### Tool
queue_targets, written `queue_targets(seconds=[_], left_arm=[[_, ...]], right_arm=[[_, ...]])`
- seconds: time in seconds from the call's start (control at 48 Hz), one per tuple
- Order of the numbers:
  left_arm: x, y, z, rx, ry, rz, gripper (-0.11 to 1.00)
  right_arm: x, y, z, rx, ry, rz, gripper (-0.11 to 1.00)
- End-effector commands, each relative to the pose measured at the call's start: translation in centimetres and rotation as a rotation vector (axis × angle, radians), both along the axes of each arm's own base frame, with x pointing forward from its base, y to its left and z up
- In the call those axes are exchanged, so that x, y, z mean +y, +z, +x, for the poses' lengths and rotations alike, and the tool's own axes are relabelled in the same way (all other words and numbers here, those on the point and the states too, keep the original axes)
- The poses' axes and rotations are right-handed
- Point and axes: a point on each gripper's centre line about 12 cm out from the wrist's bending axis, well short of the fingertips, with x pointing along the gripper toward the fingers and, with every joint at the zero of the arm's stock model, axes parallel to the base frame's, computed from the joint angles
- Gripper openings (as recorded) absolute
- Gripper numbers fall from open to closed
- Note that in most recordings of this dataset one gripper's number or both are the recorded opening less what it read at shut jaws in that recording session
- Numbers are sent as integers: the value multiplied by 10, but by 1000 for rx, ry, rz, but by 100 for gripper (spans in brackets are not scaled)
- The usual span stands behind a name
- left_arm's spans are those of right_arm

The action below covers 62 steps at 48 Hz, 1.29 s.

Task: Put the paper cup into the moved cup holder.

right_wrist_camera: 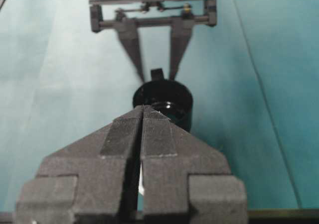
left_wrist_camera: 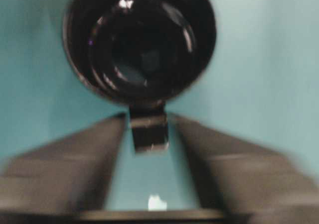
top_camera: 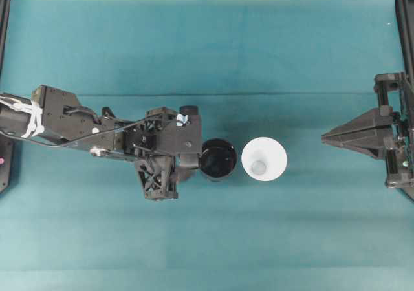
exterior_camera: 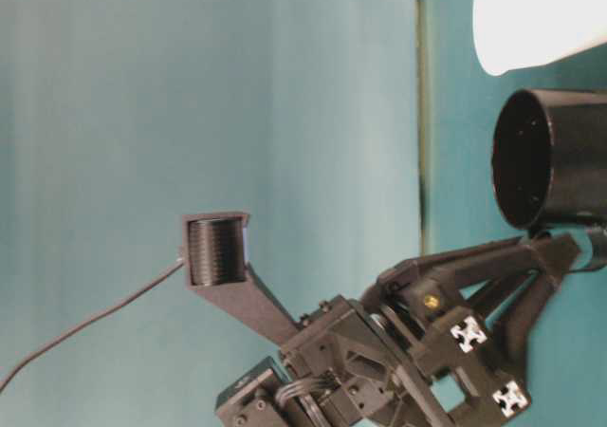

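Note:
The cup holder (top_camera: pixel 218 160) is a glossy black cylinder standing upright at the table's middle. The white paper cup (top_camera: pixel 264 160) stands upright just right of it, apart from it. My left gripper (top_camera: pixel 199 163) is open at the holder's left side. In the left wrist view the holder (left_wrist_camera: pixel 139 40) fills the top, and its small handle (left_wrist_camera: pixel 148 129) sits between the two spread jaws of my left gripper (left_wrist_camera: pixel 148 122). My right gripper (top_camera: pixel 330 136) is shut and empty, far right of the cup. In the right wrist view its closed fingers (right_wrist_camera: pixel 143 109) hide most of the cup, with the holder (right_wrist_camera: pixel 167 97) behind.
The table is covered by a teal cloth (top_camera: pixel 207 45). Black frame posts stand at the far left and right edges (top_camera: pixel 406 19). In the table-level view the cup (exterior_camera: pixel 541 19) and the holder (exterior_camera: pixel 555 157) lie at the right.

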Motion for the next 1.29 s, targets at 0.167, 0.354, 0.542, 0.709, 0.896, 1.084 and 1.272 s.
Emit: queue_targets(seconds=[0.167, 0.354, 0.542, 0.709, 0.896, 1.084, 1.272], left_arm=[[0, 6, 2, -9, -3, 3, 86], [0, 10, 1, -18, -7, 6, 85], [-2, 21, -8, -29, -9, 3, 85], [-8, 24, -21, -14, -22, 2, 87], [-20, 19, -32, 8, -52, -2, 88], [-24, 23, -38, 0, -64, -2, 89], [-24, 28, -43, -12, -64, -3, 89]], right_arm=[[0, 9, 3, -21, -5, 13, -4], [-3, 3, 3, 38, -29, 52, -4], [-12, -2, 12, 208, -112, 155, -2], [-15, -5, 33, 395, -143, 181, 3], [-17, -12, 66, 597, -170, 205, 27], [-19, -18, 97, 694, -193, 223, 77], [-24, -25, 109, 748, -213, 212, 94]])
